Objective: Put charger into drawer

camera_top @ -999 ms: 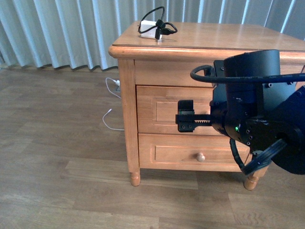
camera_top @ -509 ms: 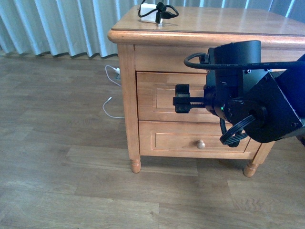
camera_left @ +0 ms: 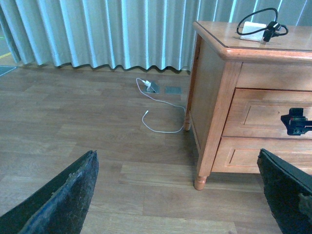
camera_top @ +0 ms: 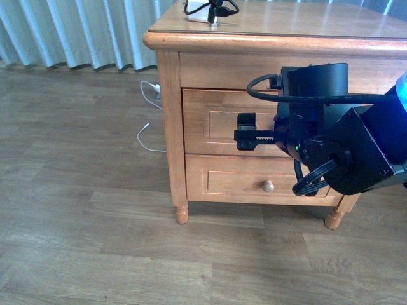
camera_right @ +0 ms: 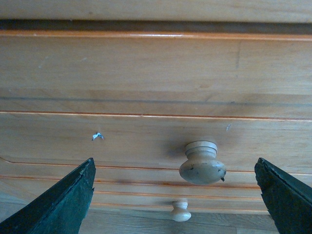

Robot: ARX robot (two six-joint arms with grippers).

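Charger, a white block with its black cable looped about it, lies on the nightstand top, near that top's far left corner and well above the drawer, the upper and taller of the nightstand's two, which sits shut and flush with the nightstand's front. Right gripper hangs just before that drawer's recessed panel, level with its middle. Seen from the right wrist, its two dark fingers stand spread wide, with the drawer's round wooden knob in the gap between them and touching neither. Whether the fingertips touch the wood cannot be told. The lower drawer's smaller knob shows beneath the arm, near the nightstand's base. Left gripper is held off the nightstand's left side, high above the wooden floor, its fingers likewise parted wide and holding nothing. A thin white cable trails across the floor beside the nightstand's left legs, toward the pale curtain behind the nightstand.
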